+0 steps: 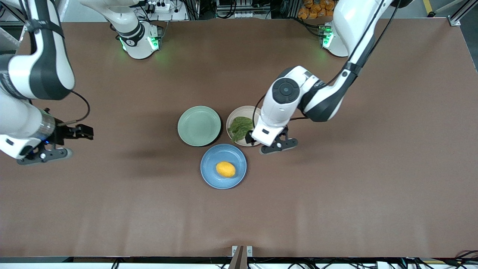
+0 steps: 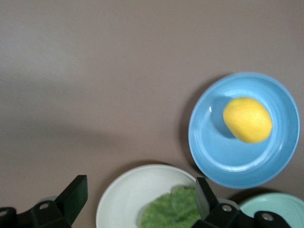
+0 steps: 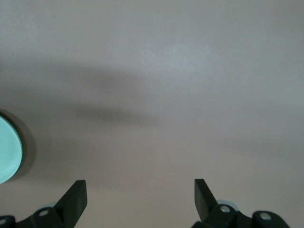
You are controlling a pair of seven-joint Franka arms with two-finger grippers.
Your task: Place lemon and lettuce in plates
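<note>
The yellow lemon point(image 1: 225, 169) lies in the blue plate point(image 1: 209, 173). The dark-green lettuce point(image 1: 239, 127) lies in the pale beige plate point(image 1: 236, 112). My left gripper point(image 1: 269, 144) is open and empty, up over the beige plate's edge at the left arm's end. In the left wrist view the lettuce point(image 2: 173, 209) on the beige plate point(image 2: 128, 194) shows between the open fingers point(image 2: 76, 192), with the lemon point(image 2: 247, 119) in the blue plate point(image 2: 209, 147) apart from them. My right gripper point(image 1: 56, 144) is open and empty over bare table toward the right arm's end; it is moving.
A pale mint-green plate point(image 1: 199, 126) sits empty beside the beige plate, toward the right arm's end; its rim shows in the right wrist view point(image 3: 8, 149) and in the left wrist view point(image 2: 275, 206). The brown table point(image 1: 336, 194) spreads around the three plates.
</note>
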